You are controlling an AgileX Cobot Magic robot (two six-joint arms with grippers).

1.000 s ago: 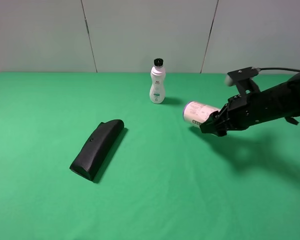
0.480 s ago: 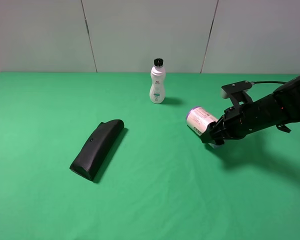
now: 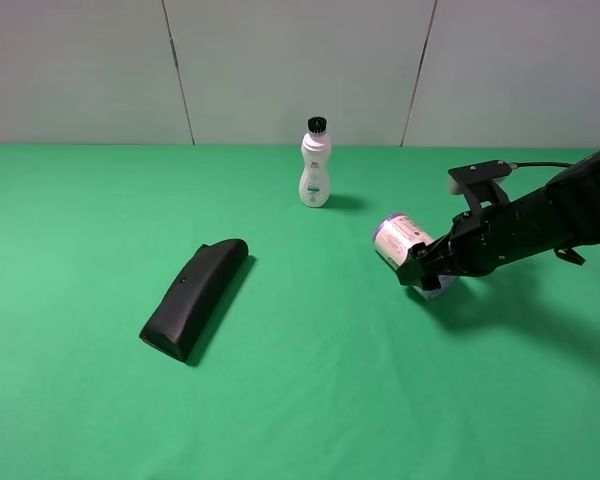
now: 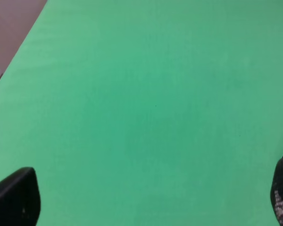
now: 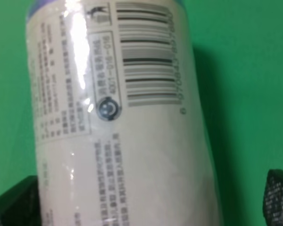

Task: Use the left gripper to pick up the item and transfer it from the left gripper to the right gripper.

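Exterior high view: the canister [image 3: 400, 240] is held tilted, low over the green counter [image 3: 310, 400], pinched at its near end by the right pincer [image 3: 425, 270], right of centre. A white bottle [image 3: 315, 165] stands upright toward the back, and a long black case [image 3: 195, 298] lies to the left, both well apart from the canister.

Left wrist view: only bare counter [image 4: 146, 108] is seen between two spread fingertips [image 4: 16, 197] of the left pincer [image 4: 146, 200].

Right wrist view: the canister [image 5: 118, 122], with barcode and small print, fills the gap between the right pincer's fingertips [image 5: 14, 202].
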